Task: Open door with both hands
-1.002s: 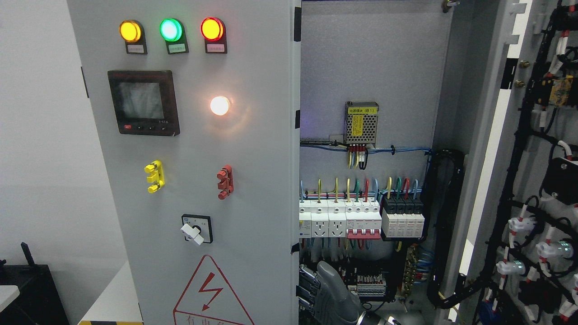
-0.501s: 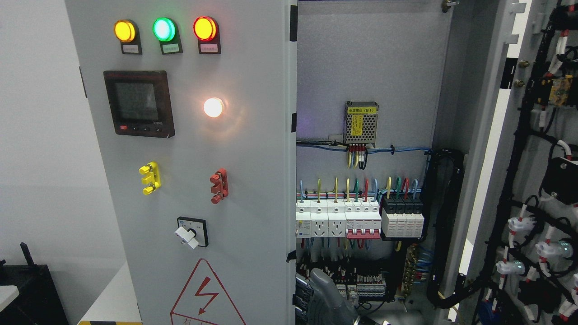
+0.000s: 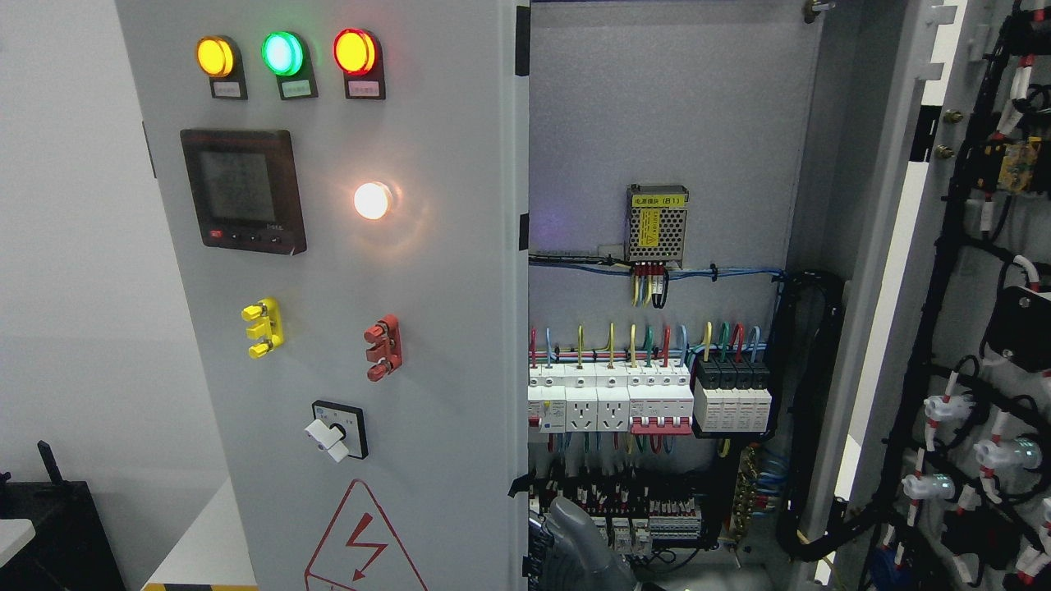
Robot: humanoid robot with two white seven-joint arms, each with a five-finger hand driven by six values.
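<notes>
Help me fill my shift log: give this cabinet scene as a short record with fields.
left door: partly open, interior visible past its edge
right door: wide open, wiring side showing
right hand: low, at the left door's inner edge; grip unclear
left hand: not in view
lamps: yellow, green, red lit; white lamp lit below
breakers: row across the cabinet's back panel

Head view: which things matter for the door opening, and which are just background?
Job:
- left door, swung partly open
- a hand at the door's lower edge; side unclear
- right door, already open

Background:
- indicator lamps
- meter display
- rotary switch
- power supply
- breakers
- black box, lower left
</notes>
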